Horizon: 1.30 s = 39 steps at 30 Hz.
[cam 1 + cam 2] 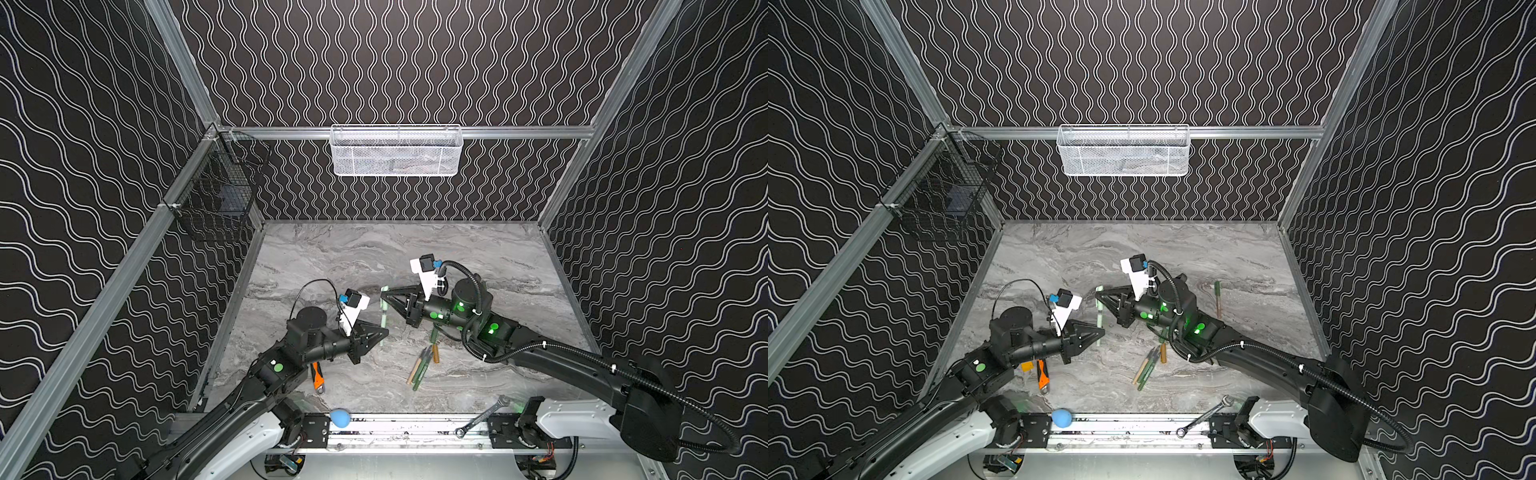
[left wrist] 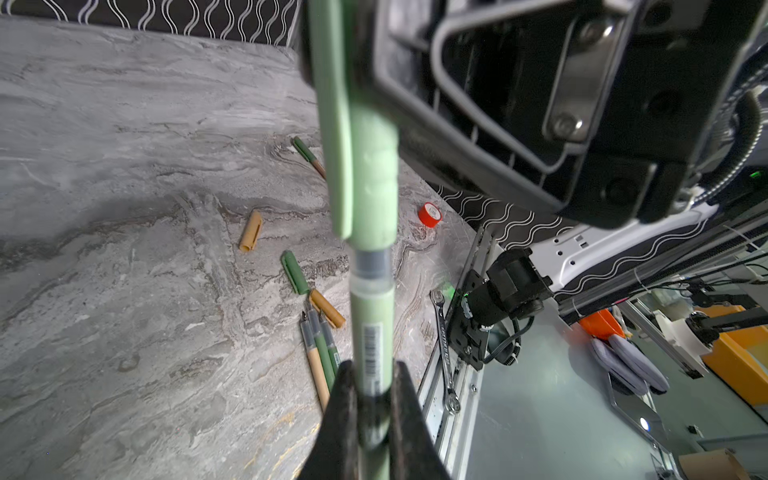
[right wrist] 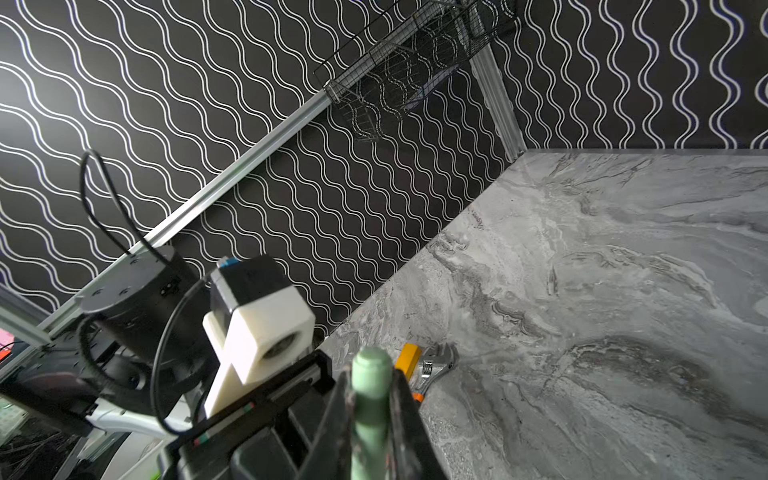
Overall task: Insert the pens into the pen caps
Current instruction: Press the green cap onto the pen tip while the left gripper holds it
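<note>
Gripping a light green pen [image 2: 371, 332] by its barrel, the left gripper [image 2: 371, 376] has its jaws narrow and pinched on it from both sides. The right gripper [image 3: 371, 399] is likewise closed tight, on the matching light green cap [image 2: 370, 166]. The cap's rounded end pokes out between the fingers in the right wrist view.

Pen and cap are in one line, held clear of the marble tabletop [image 1: 332, 257], mid-table between the two arms. The pen tip is inside the cap's mouth. A grey band of the grip section shows between the cap's rim and the barrel.

On the table under the right arm:
- three uncapped pens [image 2: 320, 353] lie side by side, two dark green and one tan
- a tan cap [image 2: 327, 308] touches their tips
- a dark green cap [image 2: 295, 272] is just beside that
- a second tan cap [image 2: 250, 230] lies apart
- a green-capped pen [image 1: 1217, 299] lies farther off, toward the right wall

Near the front edge:
- an open-end wrench [image 1: 482, 417] lies across the rail
- a blue ball [image 1: 340, 417]
- an orange-handled tool [image 1: 318, 376] under the left arm
- a yellow block [image 1: 1027, 366] next to it

A red tape roll [image 2: 430, 215] is near the right wall.
</note>
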Tool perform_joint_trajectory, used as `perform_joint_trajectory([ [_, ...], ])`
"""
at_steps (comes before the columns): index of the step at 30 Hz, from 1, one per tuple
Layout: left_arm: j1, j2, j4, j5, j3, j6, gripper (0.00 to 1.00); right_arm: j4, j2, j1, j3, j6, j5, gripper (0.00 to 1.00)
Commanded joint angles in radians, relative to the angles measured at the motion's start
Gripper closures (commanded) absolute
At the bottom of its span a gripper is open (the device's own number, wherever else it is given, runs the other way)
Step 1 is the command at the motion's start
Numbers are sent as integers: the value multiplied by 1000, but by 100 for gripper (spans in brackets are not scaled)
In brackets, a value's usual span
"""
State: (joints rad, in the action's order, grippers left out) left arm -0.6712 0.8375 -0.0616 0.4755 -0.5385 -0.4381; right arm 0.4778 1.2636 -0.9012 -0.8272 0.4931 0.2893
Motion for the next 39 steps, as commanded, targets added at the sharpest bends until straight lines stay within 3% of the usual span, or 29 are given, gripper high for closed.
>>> perform_joint_trajectory([
  [1,5,-21,111,-12,-8,20,100,-23,-3,2,21,8,-14,96],
  [22,6,-69,115,6,-111,103,100,74,5,-39,116,55,92,100],
  [28,7,-51,203,226,-204,106,100,115,14,-42,141,36,296,100],
  [33,7,-44,360,418,-227,78,100,252,27,-57,193,42,448,100],
  [36,6,-39,439,490,-230,59,100,267,26,-62,206,34,492,100],
  [39,7,-41,491,489,-218,40,100,232,15,-66,206,27,466,100],
])
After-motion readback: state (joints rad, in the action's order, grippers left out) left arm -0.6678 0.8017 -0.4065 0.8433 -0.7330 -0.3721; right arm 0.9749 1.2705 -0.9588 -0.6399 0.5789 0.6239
